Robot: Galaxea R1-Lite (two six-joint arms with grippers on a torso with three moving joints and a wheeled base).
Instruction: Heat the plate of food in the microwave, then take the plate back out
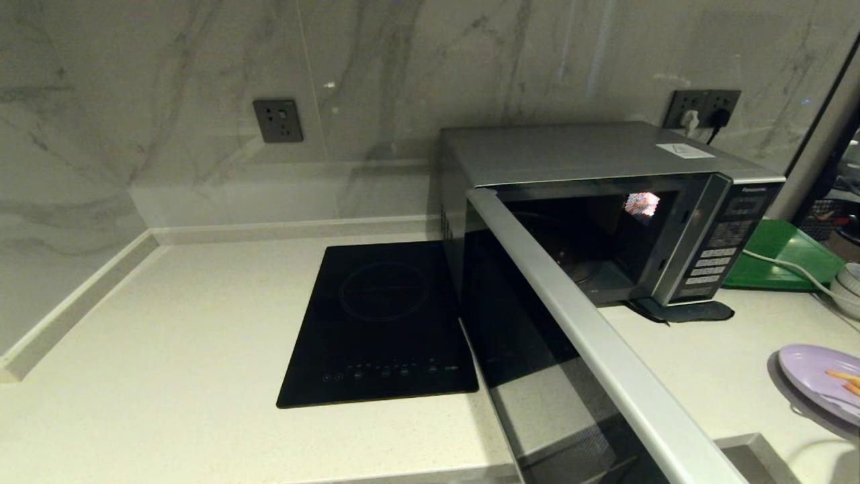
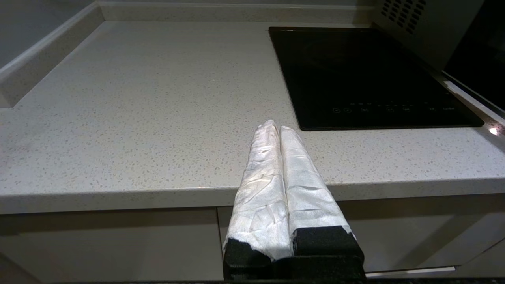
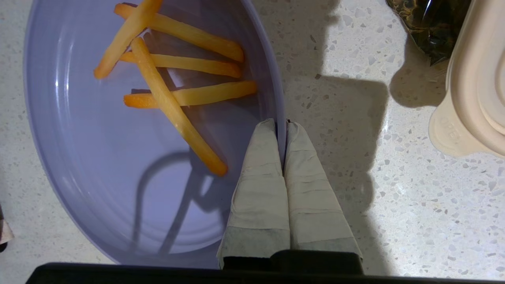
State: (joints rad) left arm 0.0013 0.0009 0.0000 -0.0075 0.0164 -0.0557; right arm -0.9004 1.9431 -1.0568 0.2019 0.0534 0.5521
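The silver-grey microwave (image 1: 591, 158) stands at the back right of the counter with its dark glass door (image 1: 537, 349) swung wide open toward me and its cavity dark. The lavender plate of food (image 1: 821, 375) sits at the counter's right edge, partly cut off in the head view. In the right wrist view the plate (image 3: 118, 165) holds several orange fries (image 3: 173, 98), and my right gripper (image 3: 281, 125) is shut on its rim, one finger inside and one outside. My left gripper (image 2: 277, 127) hangs shut and empty off the counter's front edge, left of the cooktop.
A flat black induction cooktop (image 1: 383, 323) lies left of the microwave. A green tray (image 1: 786, 259), a white cable and white bowls (image 1: 848, 286) sit at the right. A cream container (image 3: 473, 86) and a dark bag (image 3: 434, 23) lie close to the plate.
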